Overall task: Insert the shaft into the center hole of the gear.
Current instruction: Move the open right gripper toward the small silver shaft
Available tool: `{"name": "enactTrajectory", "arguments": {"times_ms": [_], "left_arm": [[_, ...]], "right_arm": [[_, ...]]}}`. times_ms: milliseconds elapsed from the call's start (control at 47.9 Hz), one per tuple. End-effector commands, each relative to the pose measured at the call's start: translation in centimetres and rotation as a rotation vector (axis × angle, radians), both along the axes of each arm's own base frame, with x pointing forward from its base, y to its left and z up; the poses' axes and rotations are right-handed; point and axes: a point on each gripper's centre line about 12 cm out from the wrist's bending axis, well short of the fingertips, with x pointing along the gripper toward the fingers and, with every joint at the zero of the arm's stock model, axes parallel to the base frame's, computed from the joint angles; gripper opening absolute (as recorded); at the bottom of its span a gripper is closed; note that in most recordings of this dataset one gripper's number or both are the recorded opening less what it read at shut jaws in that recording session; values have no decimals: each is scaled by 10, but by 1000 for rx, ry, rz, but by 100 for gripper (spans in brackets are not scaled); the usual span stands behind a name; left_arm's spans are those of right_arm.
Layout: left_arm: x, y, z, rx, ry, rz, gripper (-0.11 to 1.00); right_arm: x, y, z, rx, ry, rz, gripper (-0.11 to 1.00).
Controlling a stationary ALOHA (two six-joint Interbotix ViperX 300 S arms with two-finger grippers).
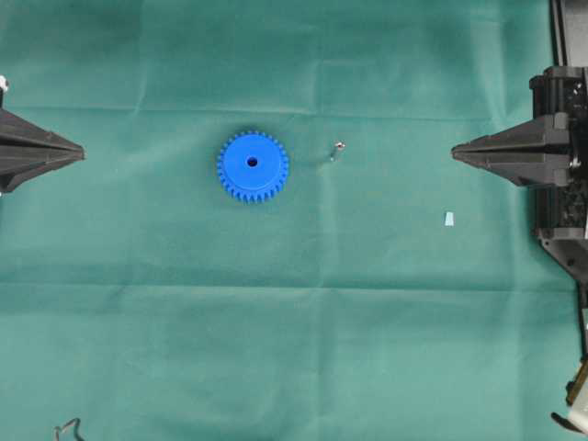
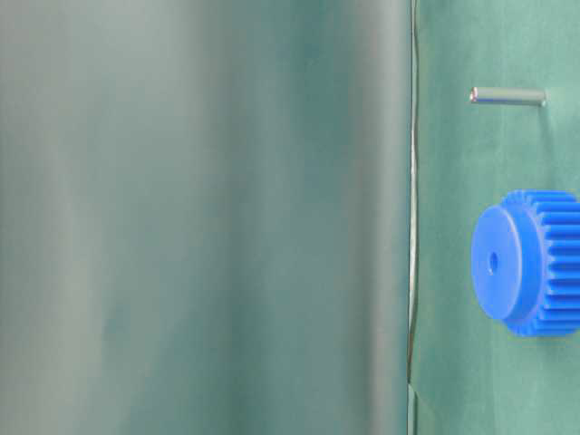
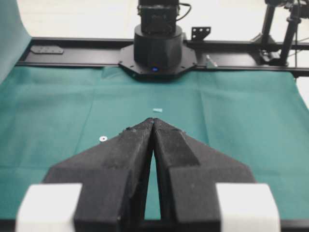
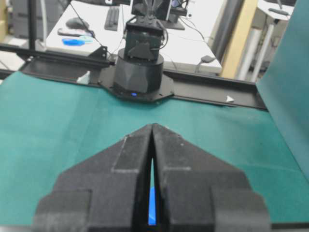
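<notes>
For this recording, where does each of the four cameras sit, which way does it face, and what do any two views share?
Overhead: above the green cloth, looking straight down; left gripper and right gripper at the edges.
Table-level: low and turned sideways, facing the gear and standing shaft; no robot shows.
Left wrist: behind its shut fingers, facing the opposite arm base.
Right wrist: behind its own shut fingers, facing the other base.
Overhead and table-level share gear and shaft.

gear (image 1: 253, 166) on cloth (image 1: 294, 349), shaft (image 1: 337, 148) just right

One gear (image 1: 253, 166), one shaft (image 1: 338, 147), one pale scrap (image 1: 449, 219), two tools.
</notes>
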Motion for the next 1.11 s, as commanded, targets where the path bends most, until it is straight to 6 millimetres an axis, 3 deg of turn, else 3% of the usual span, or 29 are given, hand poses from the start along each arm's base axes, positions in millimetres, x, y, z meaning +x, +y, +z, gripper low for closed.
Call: {"name": "enactTrajectory", "arguments": {"times_ms": [0,313,626,752,940,981,1086], "left_arm": [[4,-2,13,-2,-21,-9,0],[4,-3,14,-2,-11,-14,0],[5,-3,13,0,-3,-14,0],[5,-3,13,-2,0,-14,0],[5,-3,12,-2,0,-14,0],[5,-3,12,-2,2,-14,0],[5,-3,12,-2,2,-14,0]], "right_arm": [[3,0,5,0,-8,0,2],[14,-8,16,4,87,-38,2],[48,-35,-10,38,248,-141,4],[63,-49,-30,65,330,-187,26],[91,-61,-75,91,485,-211,82],[96,-63,-85,95,515,-213,86],[107,-68,-111,115,587,-225,83]]}}
